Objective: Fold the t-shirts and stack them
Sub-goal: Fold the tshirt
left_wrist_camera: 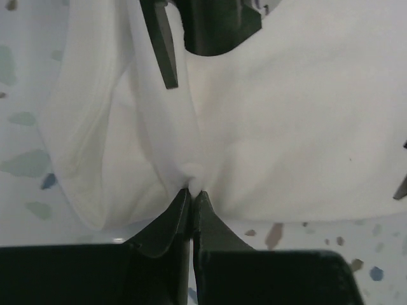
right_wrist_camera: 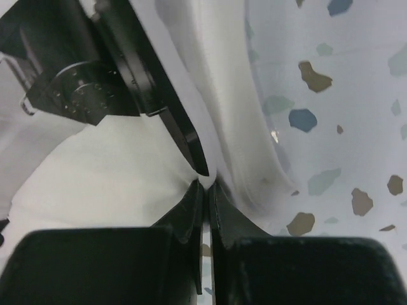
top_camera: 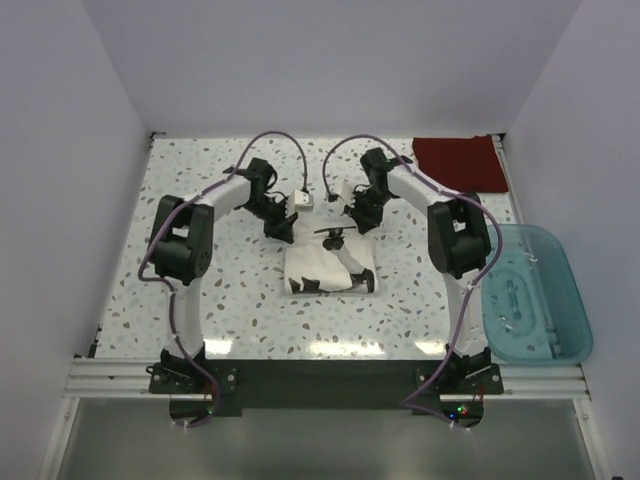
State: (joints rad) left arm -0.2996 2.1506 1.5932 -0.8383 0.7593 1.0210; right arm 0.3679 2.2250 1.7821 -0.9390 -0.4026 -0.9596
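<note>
Now I pinch the white t-shirt (top_camera: pixel 315 262) with left gripper (left_wrist_camera: pixel 193 189) and right gripper (right_wrist_camera: pixel 205 185), both clamped on its edge nearer the dark red t-shirt (top_camera: pixel 455 162), to fold it.

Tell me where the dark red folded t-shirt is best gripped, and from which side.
The dark red t-shirt lies flat in the far right corner, far edge at the back wall, so its near edge, approached from the near side, is probably the best grip.

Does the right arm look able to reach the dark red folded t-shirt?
Probably not yet: the right hand is shut on the white cloth t-shirt, though nothing blocks the dark red folded t-shirt.
</note>
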